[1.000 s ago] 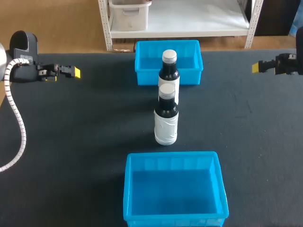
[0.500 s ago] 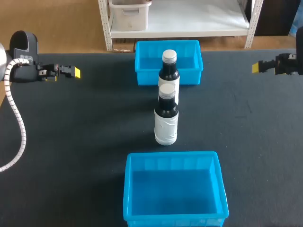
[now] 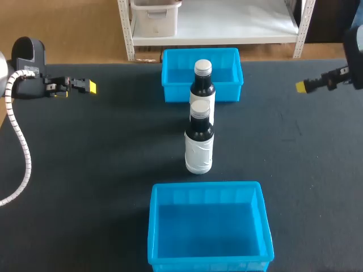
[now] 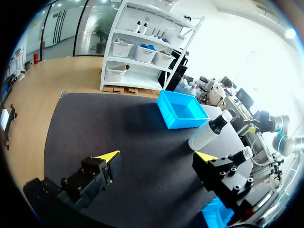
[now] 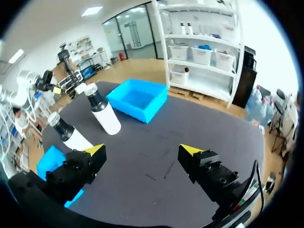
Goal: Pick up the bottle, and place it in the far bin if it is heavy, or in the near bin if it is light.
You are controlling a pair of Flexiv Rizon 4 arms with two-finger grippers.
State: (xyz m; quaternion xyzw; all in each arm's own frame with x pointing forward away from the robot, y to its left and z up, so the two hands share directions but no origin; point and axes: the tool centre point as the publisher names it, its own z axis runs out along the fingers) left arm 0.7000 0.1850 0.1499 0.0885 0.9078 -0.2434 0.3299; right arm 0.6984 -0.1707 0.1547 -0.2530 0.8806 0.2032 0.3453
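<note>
Two dark bottles with white labels and pale caps stand upright in mid-table. The far bottle stands just before the far blue bin. The near bottle stands between it and the near blue bin. My left gripper hovers far to the left and my right gripper far to the right, both well away from the bottles. In the left wrist view my left gripper is open and holds nothing. In the right wrist view my right gripper is likewise open, with the bottles ahead of it.
Both bins hold nothing. The dark table mat lies bare on either side of the bottles. My left arm's white cable hose hangs along the left edge.
My right gripper has shifted slightly inward and toward the near side, and now tilts. The left arm, bottles and bins have not moved.
</note>
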